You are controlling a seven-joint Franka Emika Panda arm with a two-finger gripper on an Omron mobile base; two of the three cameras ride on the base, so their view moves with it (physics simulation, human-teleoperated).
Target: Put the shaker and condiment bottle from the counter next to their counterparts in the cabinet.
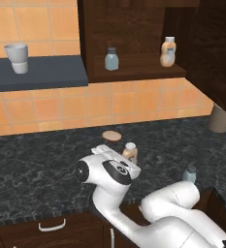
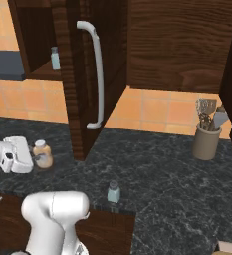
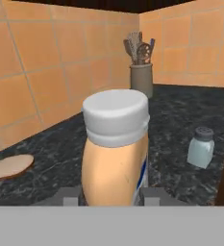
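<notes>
Jaws [image 3: 111,194] narrowed onto the condiment bottle [image 3: 115,149], one finger pad [image 3: 68,196] on each side of its lower body. Bottle upright, white cap up, standing on the desk [image 1: 37,169]; cannot tell whether it's lifted clear. In the right base view the bottle [image 2: 42,154] sits right at the hand's front.

Beyond the jaws and off to one side in the hand view: shaker [image 3: 201,147], upright on the desk, apart from the bottle, untouched. Other side, near the tiled wall: flat tan disc [image 3: 8,166] lying on the desk.

Farther: utensil crock [image 3: 141,79] in the corner, utensils standing in it.

Above the jaws: open cabinet [image 1: 134,72], with the matching shaker [image 1: 111,59] and wider orange bottle [image 1: 168,51] on its shelf, well apart. A whitish cup [image 1: 17,57] stands on the grey-blue wall shelf [image 1: 41,72] beside it.
</notes>
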